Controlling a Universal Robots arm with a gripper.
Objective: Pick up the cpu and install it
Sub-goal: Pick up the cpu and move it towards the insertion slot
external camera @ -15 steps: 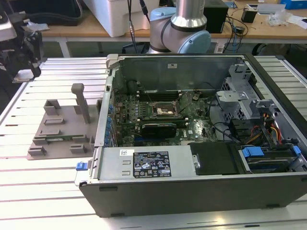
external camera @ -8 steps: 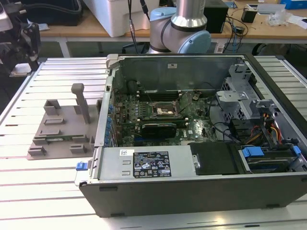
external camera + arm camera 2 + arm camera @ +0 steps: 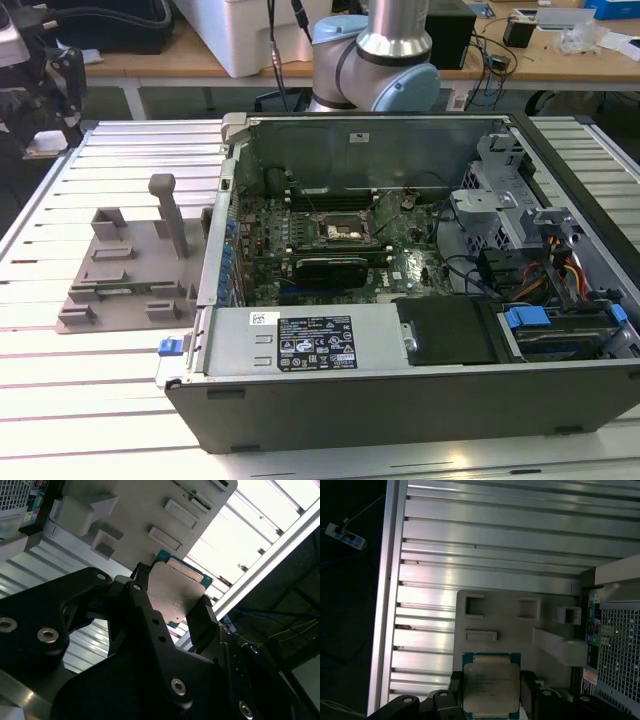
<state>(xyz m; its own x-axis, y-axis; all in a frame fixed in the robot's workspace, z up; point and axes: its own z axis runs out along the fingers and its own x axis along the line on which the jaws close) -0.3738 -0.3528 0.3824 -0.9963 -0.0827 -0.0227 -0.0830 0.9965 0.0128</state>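
A slatted table (image 3: 120,380) carries an open computer case (image 3: 400,400), its socket (image 3: 345,232) on the board inside, and a grey tray (image 3: 120,270) just beside the case on the exterior view's left, while the arm (image 3: 385,60) rises behind the case. In both wrist views the gripper (image 3: 491,696) is clenched on the cpu (image 3: 491,680). The black fingers (image 3: 202,622) press two opposite edges of the chip, which is held clear of the tray (image 3: 520,630) lying beyond it.
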